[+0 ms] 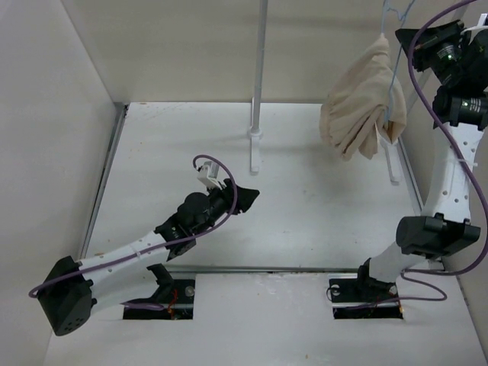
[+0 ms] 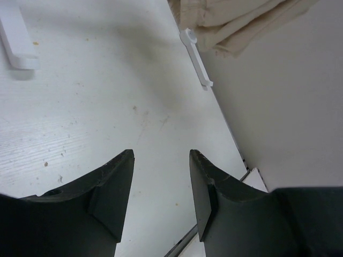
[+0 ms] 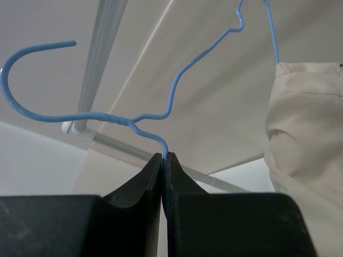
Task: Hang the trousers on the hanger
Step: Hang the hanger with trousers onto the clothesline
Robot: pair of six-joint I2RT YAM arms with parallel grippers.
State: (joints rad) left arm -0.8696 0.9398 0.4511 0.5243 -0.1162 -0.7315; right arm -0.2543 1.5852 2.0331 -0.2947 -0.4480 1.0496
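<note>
The beige trousers hang bunched and folded over the thin blue wire hanger, high at the back right, off the table. My right gripper is shut on the hanger just below its twisted neck. In the right wrist view the right gripper pinches the hanger, its hook curls free to the left, and the trousers hang at the right. My left gripper hovers low over the middle of the table. In its own view the left gripper is open with nothing in it, and the trousers show far ahead.
A white rack pole rises from a foot at the back centre. A second white foot lies by the right wall. In the right wrist view a rack pole and a rail pass behind the hook. White walls enclose the table.
</note>
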